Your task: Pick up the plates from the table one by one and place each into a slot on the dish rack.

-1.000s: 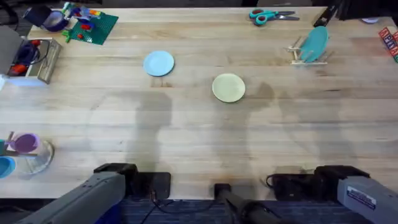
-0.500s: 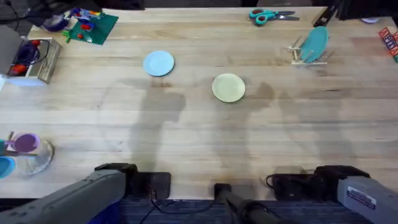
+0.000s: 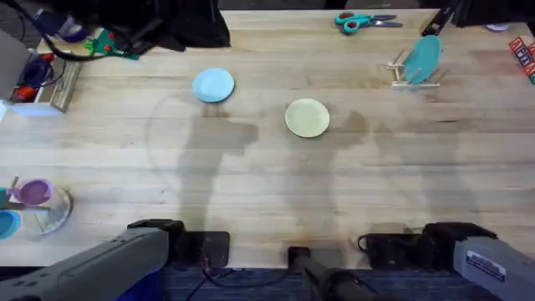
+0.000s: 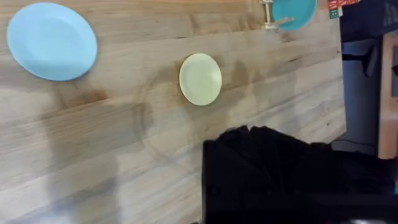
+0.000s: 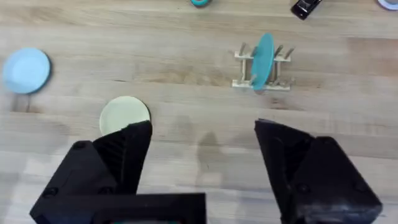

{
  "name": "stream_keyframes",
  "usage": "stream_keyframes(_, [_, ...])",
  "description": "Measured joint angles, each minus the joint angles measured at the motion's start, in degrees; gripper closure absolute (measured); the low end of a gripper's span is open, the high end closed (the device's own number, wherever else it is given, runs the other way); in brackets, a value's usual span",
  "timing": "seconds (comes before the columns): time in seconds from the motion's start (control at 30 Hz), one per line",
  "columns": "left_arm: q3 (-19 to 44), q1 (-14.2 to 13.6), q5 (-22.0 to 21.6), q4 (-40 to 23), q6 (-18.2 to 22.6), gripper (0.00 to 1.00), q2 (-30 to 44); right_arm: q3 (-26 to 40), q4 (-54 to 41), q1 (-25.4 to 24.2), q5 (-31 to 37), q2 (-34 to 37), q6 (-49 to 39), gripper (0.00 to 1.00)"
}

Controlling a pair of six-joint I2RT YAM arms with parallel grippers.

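Observation:
The light blue plate point(image 3: 213, 85) point(image 4: 52, 41) point(image 5: 25, 70) lies flat on the table point(image 3: 267, 184), left of centre. The pale yellow plate point(image 3: 307, 118) point(image 4: 200, 79) point(image 5: 124, 114) lies flat to its right. At the far right the dish rack point(image 3: 415, 75) point(image 5: 261, 74) has a darker teal plate point(image 3: 423, 57) standing in one slot. My right gripper point(image 5: 202, 134) hangs open and empty above the table, the yellow plate just past one finger. Both arms point(image 3: 109, 267) reach out from the near edge. A black blurred mass point(image 4: 292, 174) sits where my left gripper belongs.
Scissors point(image 3: 364, 20) lie at the far edge. A metal box point(image 3: 42, 79) and a green baseplate point(image 3: 117, 46) sit far left under a large dark blurred shape point(image 3: 142, 21). A purple cup point(image 3: 33, 192) and a glass dish point(image 3: 52, 213) stand near left.
A dark blurred shape has spread in along the far left edge over the green baseplate. The shadow below the blue plate has shifted right. Plates and rack have not moved.

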Motion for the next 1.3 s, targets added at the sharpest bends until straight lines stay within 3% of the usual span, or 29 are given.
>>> stream_keyframes(0.17, [-4.4, -1.94, 1.64, 3.72, -0.27, 0.957, 0.01, 0.0, -0.01, 0.0, -0.01, 0.0, 0.0, 0.007])
stream_keyframes(0.47, [-11.19, -8.53, 2.48, 12.6, -4.47, 0.958, 0.01, 0.0, -0.41, 0.0, 0.0, 0.0, 0.0, 0.007])
stream_keyframes(0.7, [-15.86, -11.44, 3.74, 17.08, -7.42, 0.958, 0.05, 0.0, -0.43, 0.0, 0.0, 0.0, 0.0, 0.008])
stream_keyframes(1.0, [-16.51, -12.89, 4.65, 18.71, -8.49, 0.958, 4.97, 0.0, -0.8, 0.0, 0.01, 0.0, 0.0, 0.007])
stream_keyframes(1.3, [-16.53, -17.41, 5.02, 24.54, -8.72, 0.958, 13.16, 0.0, -0.91, 0.0, 0.01, 0.0, 0.0, 0.007])
